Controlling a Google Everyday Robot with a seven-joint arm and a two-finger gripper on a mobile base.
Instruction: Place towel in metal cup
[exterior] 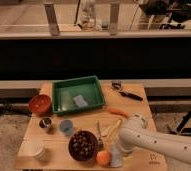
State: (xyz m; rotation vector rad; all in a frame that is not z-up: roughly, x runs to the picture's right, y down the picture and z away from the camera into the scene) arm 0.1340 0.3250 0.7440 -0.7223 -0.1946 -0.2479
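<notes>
Wooden table [134, 107] before a dark counter and bright windows. On it, a green tray [59, 95] holding the towel [79, 100], small and pale grey, near the tray's middle. Left of the tray, a red bowl [39, 104]; in front, the metal cup [45, 123], a blue cup [65, 127], a white cup [36, 149] and a dark bowl [83, 145]. Beside that bowl, an orange [103, 158]. Gripper [115, 157] low at the table's front edge, just right of the orange, well apart from the towel; grip state impossible to tell.

Matt wooden table [139, 107], glossy green plastic tray [61, 93], shiny metal cup [46, 123].
</notes>
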